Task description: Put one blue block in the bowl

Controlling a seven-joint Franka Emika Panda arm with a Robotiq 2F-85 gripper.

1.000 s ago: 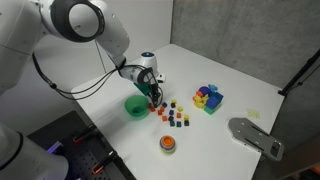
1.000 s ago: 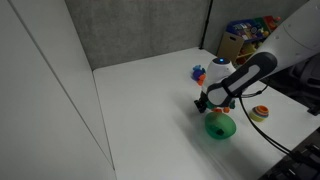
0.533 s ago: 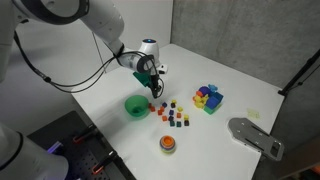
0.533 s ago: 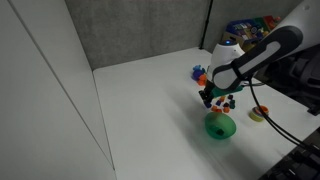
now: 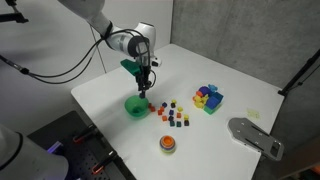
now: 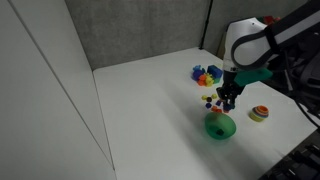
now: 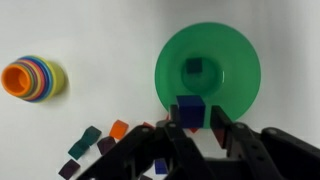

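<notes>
The green bowl stands on the white table near its front edge; it also shows in the other exterior view and in the wrist view. My gripper hangs above the bowl's rim, on the side of the loose blocks, and shows in an exterior view too. In the wrist view the gripper is opening around a blue block in the air over the bowl's near edge. A dark cube lies inside the bowl.
Several small loose coloured cubes lie beside the bowl, also seen in the wrist view. A stack of nested coloured cups sits near the front edge. A cluster of bright toys stands farther off. A grey plate lies on the table.
The gripper has risen from among the loose cubes with the blue block and shifted over toward the green bowl. The bowl has not moved.
</notes>
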